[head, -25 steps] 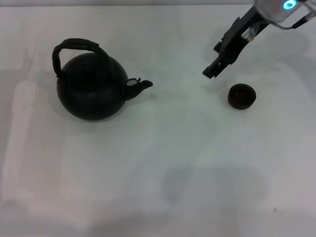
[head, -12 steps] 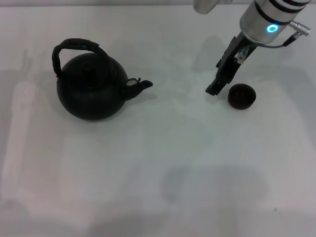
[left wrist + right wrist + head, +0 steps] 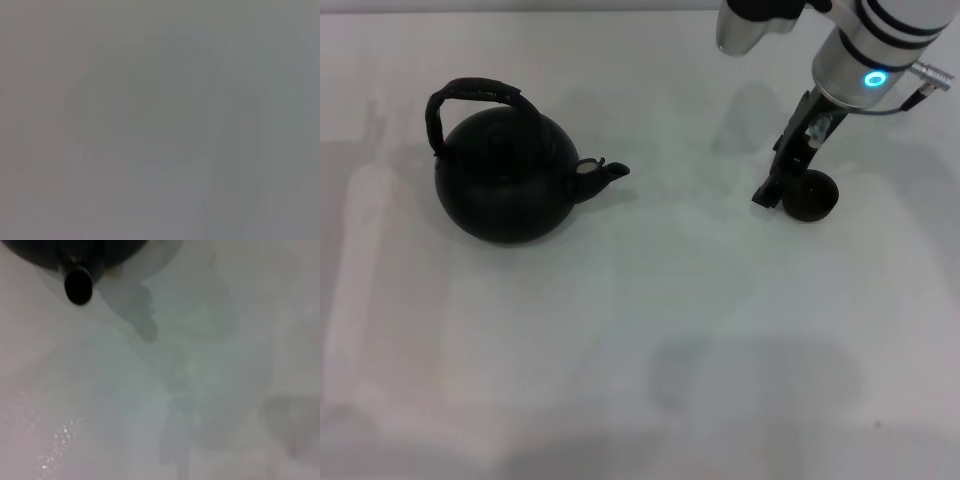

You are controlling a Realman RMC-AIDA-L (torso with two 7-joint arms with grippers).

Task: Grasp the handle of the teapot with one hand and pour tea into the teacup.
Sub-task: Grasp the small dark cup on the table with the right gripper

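The large round black teapot point(image 3: 505, 175) stands upright at the left of the white table, its short spout point(image 3: 605, 172) pointing toward the right. Its dark wrapped handle point(image 3: 470, 92) arches over the body. The small dark teacup point(image 3: 811, 196) sits on the table at the right. My right gripper point(image 3: 772, 195) reaches down from the upper right, with its tip low at the cup's left edge. The right wrist view shows the teapot's spout point(image 3: 78, 285) and part of its body point(image 3: 75, 247) across bare table. My left gripper is out of view; the left wrist view shows only plain grey.
The white table point(image 3: 650, 330) lies bare between teapot and cup and toward the front. The right arm's silver wrist with a blue ring light point(image 3: 868, 55) hangs above the cup at the back right.
My right gripper has come down and moved right, from above and left of the teacup to low against its left edge. The teapot and cup have not moved.
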